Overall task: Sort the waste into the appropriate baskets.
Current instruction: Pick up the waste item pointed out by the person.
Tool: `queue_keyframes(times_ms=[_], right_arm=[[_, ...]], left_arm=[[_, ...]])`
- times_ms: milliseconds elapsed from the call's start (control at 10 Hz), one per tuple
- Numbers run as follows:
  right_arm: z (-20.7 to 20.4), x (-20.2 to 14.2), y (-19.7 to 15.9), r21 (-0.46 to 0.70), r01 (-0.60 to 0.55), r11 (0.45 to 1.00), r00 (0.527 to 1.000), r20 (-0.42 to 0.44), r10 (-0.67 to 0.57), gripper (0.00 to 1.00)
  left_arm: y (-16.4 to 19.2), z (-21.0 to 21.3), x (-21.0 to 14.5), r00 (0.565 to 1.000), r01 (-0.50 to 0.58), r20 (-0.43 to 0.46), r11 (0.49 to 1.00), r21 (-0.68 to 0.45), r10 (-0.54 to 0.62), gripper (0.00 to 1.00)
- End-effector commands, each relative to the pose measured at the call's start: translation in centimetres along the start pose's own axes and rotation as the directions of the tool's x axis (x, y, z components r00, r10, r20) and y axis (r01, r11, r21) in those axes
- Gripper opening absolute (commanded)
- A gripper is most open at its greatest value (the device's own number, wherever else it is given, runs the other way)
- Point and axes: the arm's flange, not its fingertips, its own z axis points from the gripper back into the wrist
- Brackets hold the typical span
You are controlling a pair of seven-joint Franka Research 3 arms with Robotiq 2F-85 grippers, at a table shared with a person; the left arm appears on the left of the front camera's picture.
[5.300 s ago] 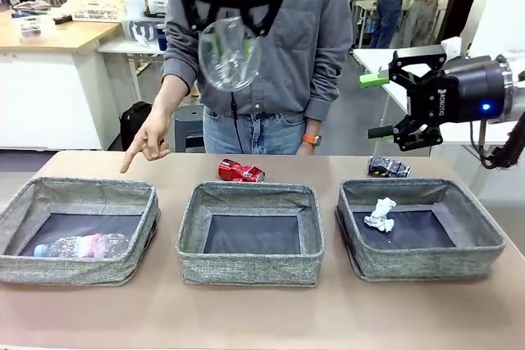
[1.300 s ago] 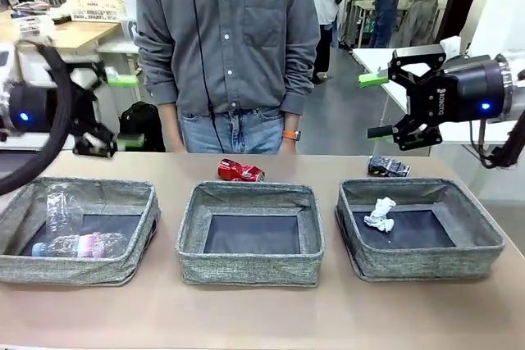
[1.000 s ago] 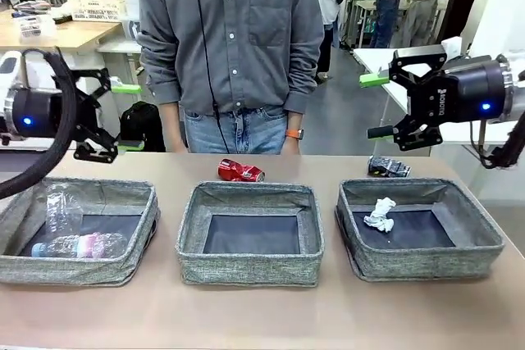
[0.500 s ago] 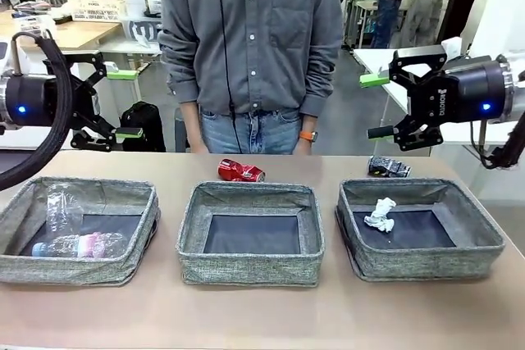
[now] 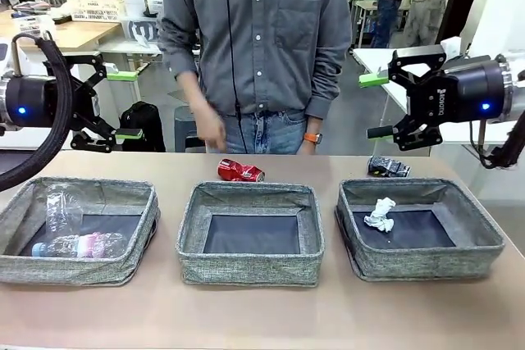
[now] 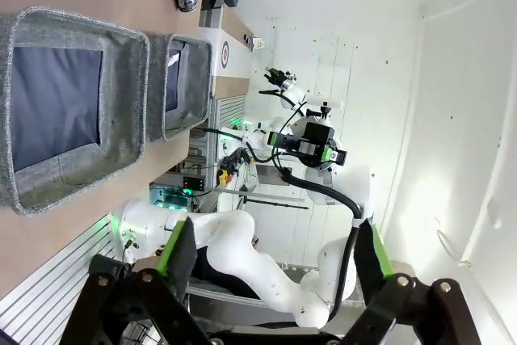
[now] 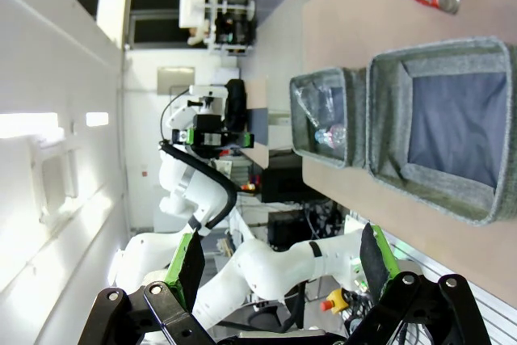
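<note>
Crushed red soda can [image 5: 240, 171] lies unsorted on the tan tabletop [image 5: 262, 317], just behind the empty middle grey woven-fabric basket [image 5: 250, 270]. The left end effector [image 5: 127, 104] and right end effector [image 5: 376, 106] hover raised, fingers apart and empty, likely ready to pick.

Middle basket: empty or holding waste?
Empty: the middle basket has a bare dark bottom; the crushed red can lies behind it.

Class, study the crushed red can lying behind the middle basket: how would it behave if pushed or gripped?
The crushed red can lies on its side, dented, so it would probably skid or wobble rather than roll cleanly. Already crumpled, it is likely light and may buckle further under a squeeze. Its glossy skin could be slippery.
</note>
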Motion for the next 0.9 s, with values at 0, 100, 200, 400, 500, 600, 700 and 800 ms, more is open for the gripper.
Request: queue_keyframes(times_ms=[0,100,200,400,500,600,700,800], right_arm=[[0.0,-0.06,0.21,0.006,0.015,1.0,1.0,-0.001,-0.015,1.0],[0.0,-0.06,0.21,0.006,0.015,1.0,1.0,-0.001,-0.015,1.0],[0.0,-0.06,0.21,0.006,0.015,1.0,1.0,-0.001,-0.015,1.0],[0.0,-0.06,0.21,0.006,0.015,1.0,1.0,-0.001,-0.015,1.0],[0.0,-0.06,0.21,0.006,0.015,1.0,1.0,-0.001,-0.015,1.0],[0.0,-0.06,0.21,0.006,0.015,1.0,1.0,-0.001,-0.015,1.0],[0.0,-0.06,0.21,0.006,0.015,1.0,1.0,-0.001,-0.015,1.0],[0.0,-0.06,0.21,0.006,0.015,1.0,1.0,-0.001,-0.015,1.0]], left_arm=[[0.13,-0.17,-0.27,1.0,0.02,0.011,1.0,-0.021,-0.02,1.0],[0.13,-0.17,-0.27,1.0,0.02,0.011,1.0,-0.021,-0.02,1.0],[0.13,-0.17,-0.27,1.0,0.02,0.011,1.0,-0.021,-0.02,1.0],[0.13,-0.17,-0.27,1.0,0.02,0.011,1.0,-0.021,-0.02,1.0],[0.13,-0.17,-0.27,1.0,0.02,0.011,1.0,-0.021,-0.02,1.0],[0.13,-0.17,-0.27,1.0,0.02,0.011,1.0,-0.021,-0.02,1.0],[0.13,-0.17,-0.27,1.0,0.02,0.011,1.0,-0.021,-0.02,1.0],[0.13,-0.17,-0.27,1.0,0.02,0.011,1.0,-0.021,-0.02,1.0]])
